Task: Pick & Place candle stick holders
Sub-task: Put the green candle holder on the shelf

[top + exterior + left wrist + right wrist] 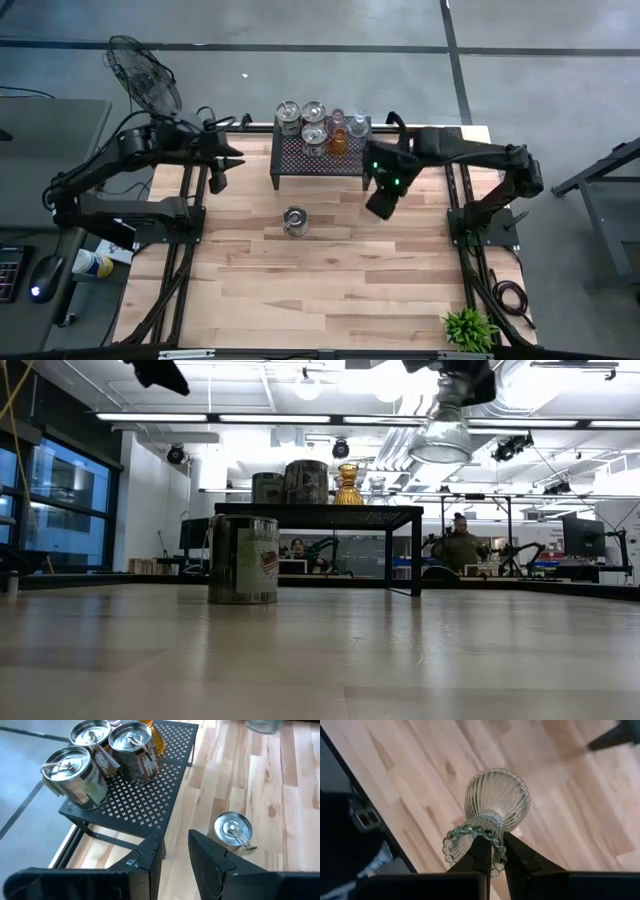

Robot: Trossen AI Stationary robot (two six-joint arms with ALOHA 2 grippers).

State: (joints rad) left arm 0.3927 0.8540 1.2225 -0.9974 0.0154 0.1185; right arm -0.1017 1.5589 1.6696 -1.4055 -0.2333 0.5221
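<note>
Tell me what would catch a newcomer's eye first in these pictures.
The right gripper holds a clear ribbed glass holder in the air over the wooden table, just right of the black perforated stand. That stand carries a cluster of silvery tins and an amber holder; one silvery tin stands alone before it.

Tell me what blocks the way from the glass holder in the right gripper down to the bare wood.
Nothing visible. The right gripper holds the ribbed clear glass holder over bare table; the metal holder and black stand sit off to the side.

no legible text or labels anywhere
</note>
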